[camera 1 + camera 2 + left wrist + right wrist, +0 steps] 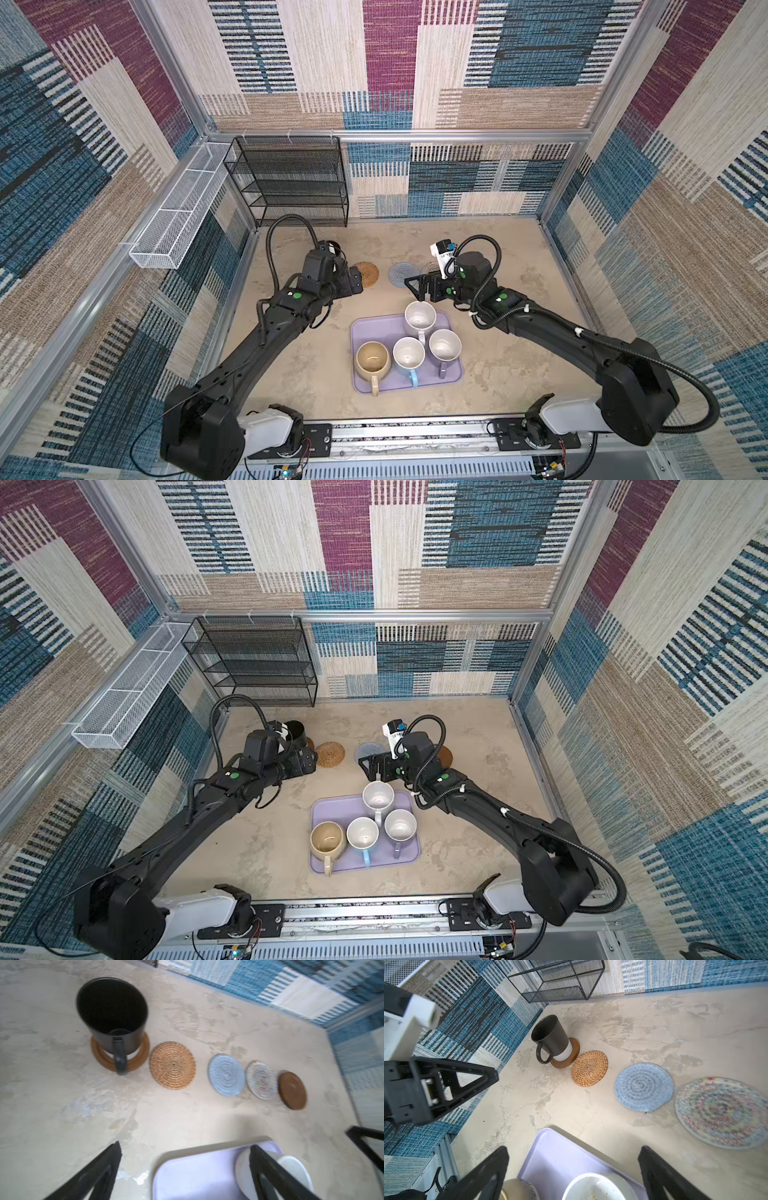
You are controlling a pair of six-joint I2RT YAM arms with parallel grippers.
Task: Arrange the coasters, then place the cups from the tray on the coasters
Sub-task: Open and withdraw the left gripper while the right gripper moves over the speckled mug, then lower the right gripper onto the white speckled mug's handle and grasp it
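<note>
The left jaws and right jaws are wide open and hold nothing. The black cup (112, 1012) sits on a brown coaster (98, 1054). Four cups wait on the tray (365, 332). Next, I think, the white cup (419, 318) needs lifting onto the straw coaster (172, 1065).

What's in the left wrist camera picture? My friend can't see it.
A black mug stands on a brown coaster at one end of a row of five coasters; the tan woven coaster, blue-grey coaster, white-grey coaster and second brown coaster are bare. Nearer, the open left gripper frames a corner of the lavender tray holding a pale mug.
</note>
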